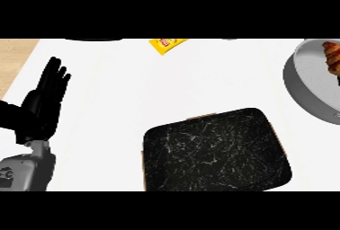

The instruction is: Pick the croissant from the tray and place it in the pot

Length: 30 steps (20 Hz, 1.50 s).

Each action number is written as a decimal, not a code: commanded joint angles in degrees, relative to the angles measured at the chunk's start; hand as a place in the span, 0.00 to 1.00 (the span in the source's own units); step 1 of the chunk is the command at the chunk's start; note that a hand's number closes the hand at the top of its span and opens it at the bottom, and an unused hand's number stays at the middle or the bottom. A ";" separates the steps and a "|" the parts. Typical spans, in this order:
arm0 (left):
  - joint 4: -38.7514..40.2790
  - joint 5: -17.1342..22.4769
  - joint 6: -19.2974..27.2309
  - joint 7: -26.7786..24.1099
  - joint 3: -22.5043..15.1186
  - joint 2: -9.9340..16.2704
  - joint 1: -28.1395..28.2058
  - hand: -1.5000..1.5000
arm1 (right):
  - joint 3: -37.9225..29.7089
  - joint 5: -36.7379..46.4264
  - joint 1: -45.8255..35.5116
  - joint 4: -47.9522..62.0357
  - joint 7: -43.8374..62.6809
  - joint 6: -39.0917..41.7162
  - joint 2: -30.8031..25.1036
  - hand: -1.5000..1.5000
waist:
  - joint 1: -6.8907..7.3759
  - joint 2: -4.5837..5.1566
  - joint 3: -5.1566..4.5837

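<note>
Your croissant is still held over the pot, at the far right edge of the head view, only partly in frame. The tray, black and marbled, sits low in the centre and carries nothing. So, judging from how things lie, the placing step is still under way and you have yet to lower the croissant and let it go.

Your left hand stands at the left of the view, fingers straight and pointing up, holding nothing; it is resting, well apart from both tray and pot. Your right hand shows only as a small black bit at the far right edge, by the croissant, so you cannot see its fingers clearly.

A yellow packet lies near the top edge, away from everything else; leave it be.

What remains, as far as you can judge, is to release the croissant into the pot and draw the hand away. The frame cuts that side off, so you cannot see the whole pot from here.
</note>
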 commanded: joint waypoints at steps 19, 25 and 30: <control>1.73 1.78 -2.83 -0.57 1.21 0.31 -1.59 0.50 | -12.26 -7.95 -19.58 48.83 -25.00 6.67 -2.88 0.00 | 1.65 0.68 0.31; 2.21 -1.22 0.20 0.02 -0.38 -1.34 -2.96 0.50 | -21.00 -17.32 -20.94 49.96 -31.65 11.13 -3.92 0.00 | 0.73 0.60 0.31; 1.37 0.67 -2.45 -0.55 1.04 0.37 -0.74 0.50 | -25.94 -22.03 -19.44 52.37 -32.96 18.73 -11.77 0.00 | 1.04 0.66 0.32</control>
